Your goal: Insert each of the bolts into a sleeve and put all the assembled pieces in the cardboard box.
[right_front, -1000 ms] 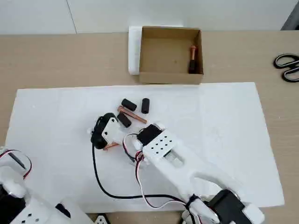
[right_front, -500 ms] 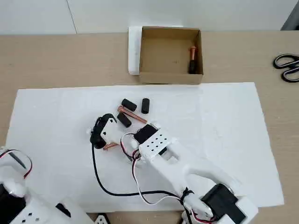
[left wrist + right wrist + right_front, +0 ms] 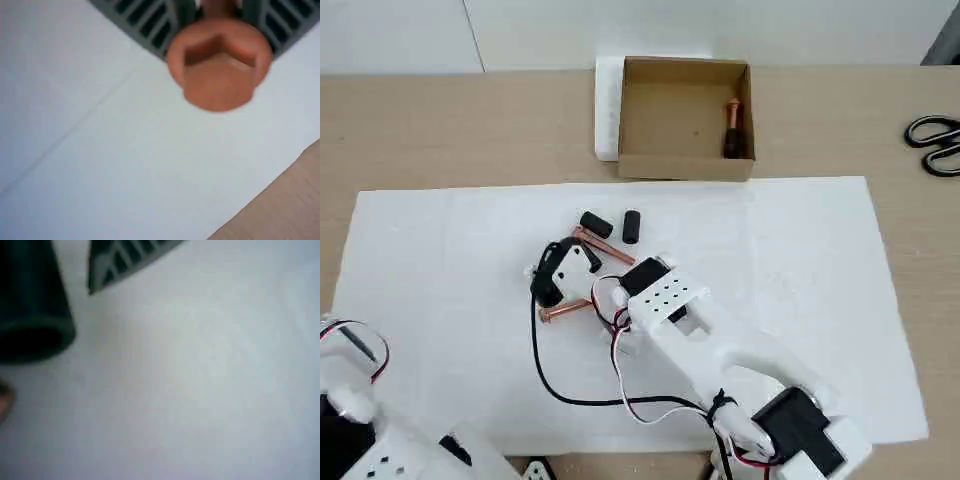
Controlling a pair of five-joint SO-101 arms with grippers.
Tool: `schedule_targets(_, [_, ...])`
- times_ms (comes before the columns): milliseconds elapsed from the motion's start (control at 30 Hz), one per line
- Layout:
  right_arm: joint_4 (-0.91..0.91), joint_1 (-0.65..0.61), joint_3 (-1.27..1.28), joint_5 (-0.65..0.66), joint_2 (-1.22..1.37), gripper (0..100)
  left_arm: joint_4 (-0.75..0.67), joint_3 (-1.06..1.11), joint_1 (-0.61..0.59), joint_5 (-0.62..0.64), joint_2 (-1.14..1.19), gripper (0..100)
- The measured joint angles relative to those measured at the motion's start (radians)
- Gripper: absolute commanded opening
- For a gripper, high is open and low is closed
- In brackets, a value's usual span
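Observation:
My left gripper [image 3: 219, 45] is shut on a copper bolt [image 3: 220, 75], its hex head towards the camera, above the white sheet [image 3: 125, 165]. My right gripper [image 3: 575, 262] sits low over the parts in the middle of the sheet, open, with a black sleeve [image 3: 30, 310] beside one grey finger [image 3: 125, 260]. Two more black sleeves [image 3: 596, 224] [image 3: 631, 226] lie just beyond it. One loose copper bolt [image 3: 605, 246] lies between them and the gripper, another [image 3: 565, 311] on its near side. The cardboard box [image 3: 620, 120] at the back holds one assembled piece [image 3: 731, 126].
The box rests on a white foam block [image 3: 607, 108]. Scissors [image 3: 935, 143] lie at the table's far right edge. The left arm's base [image 3: 350, 430] is at the front left corner. A black cable [image 3: 545, 380] loops over the sheet by the right arm.
My right gripper has moved back and to the right, onto the sleeve that lay near it. The bolt it half covered now lies in the open.

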Motion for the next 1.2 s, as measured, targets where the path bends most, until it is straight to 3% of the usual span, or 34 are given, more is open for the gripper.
schedule_targets(133, [0.002,0.006,-0.002,0.0,0.0,19.0,0.0,0.0,0.0,0.0,0.0,1])
schedule_targets(400, [0.002,0.005,-0.002,0.0,0.0,0.2,0.0,0.0,0.0,0.0,0.0,1])
schedule_targets(667, [0.006,0.02,-0.002,-0.028,0.0,0.4,0.0,0.0,0.0,0.0,0.0,1])
schedule_targets(867, [0.19,0.098,-0.086,-0.069,-0.015,0.4,0.0,0.0,0.002,0.0,0.0,1])
schedule_targets(1067, [0.359,0.149,-0.201,-0.124,-0.166,0.5,0.0,0.0,0.123,0.0,0.0,1])
schedule_targets(1200, [0.367,0.192,-0.213,-0.196,-0.296,0.5,0.0,0.0,0.218,0.0,0.0,1])
